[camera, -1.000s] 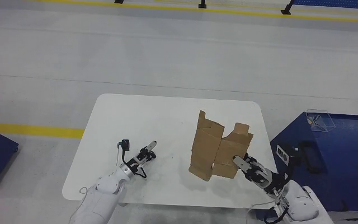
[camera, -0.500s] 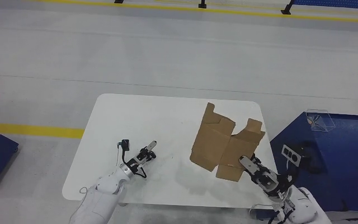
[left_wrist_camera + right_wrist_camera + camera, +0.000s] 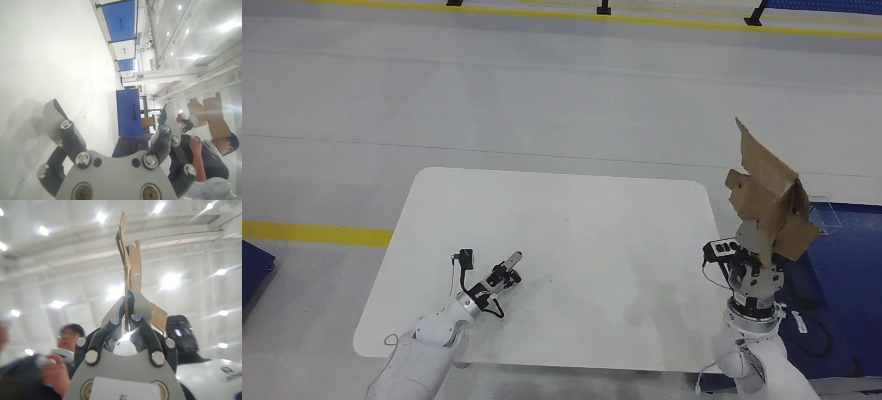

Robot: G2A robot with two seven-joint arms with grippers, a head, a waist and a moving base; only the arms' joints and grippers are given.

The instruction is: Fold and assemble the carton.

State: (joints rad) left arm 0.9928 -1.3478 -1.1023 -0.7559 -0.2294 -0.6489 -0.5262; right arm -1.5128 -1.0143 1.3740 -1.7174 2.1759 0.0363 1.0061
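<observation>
The carton is a flat brown cardboard blank with loose flaps, held up in the air past the table's right edge. My right gripper is shut on its lower edge and points upward. In the right wrist view the carton stands edge-on between the closed fingers of the right gripper. My left gripper rests low over the white table near the front left, open and holding nothing. In the left wrist view the left gripper has its fingers spread wide, with the carton far off.
The white table has rounded corners. A blue cabinet stands just right of the table, with a clear tray on its top. A yellow floor line runs at the left.
The right arm has moved the carton, already held in the air, from over the table's right side and swung it up and to the right, now raised above the table edge. The left arm has not moved.
</observation>
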